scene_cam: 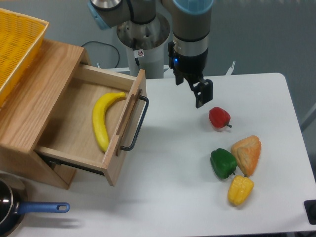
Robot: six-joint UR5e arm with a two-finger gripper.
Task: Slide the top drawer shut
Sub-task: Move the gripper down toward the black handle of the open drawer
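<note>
1. Your hand (pixel 201 95) hangs above the white bench (pixel 173 197), at the end of the arm's grey wrist with a small blue light on it. It holds nothing. The black fingers (pixel 204 92) overlap from this angle, so you cannot tell how far apart they stand.
2. Just to the lower right of the hand you see a red bell pepper (pixel 218 117) lying on the bench, apart from the fingers.
3. Farther toward the front lies a cluster: a green bell pepper (pixel 223 163), an orange wedge of bread (pixel 247 154) touching its right side, and a yellow bell pepper (pixel 240 190) just below both.
4. To the left of the hand, well apart from it, the top drawer (pixel 79 118) stands pulled out of its light-oak cabinet (pixel 44 64). Its flat wood front panel (pixel 127 129) faces the hand's side of the bench, and the long black bar handle (pixel 136 123) runs along that panel.
5. Inside the open drawer you see a banana (pixel 102 120) lying on the drawer floor, its curve bending toward the front panel.
6. On top of the cabinet, at the far left, sits a yellow wire basket (pixel 17 44).
7. At the lower left corner you see a dark pan with a blue handle (pixel 42 208) on the bench beside the cabinet.
</note>
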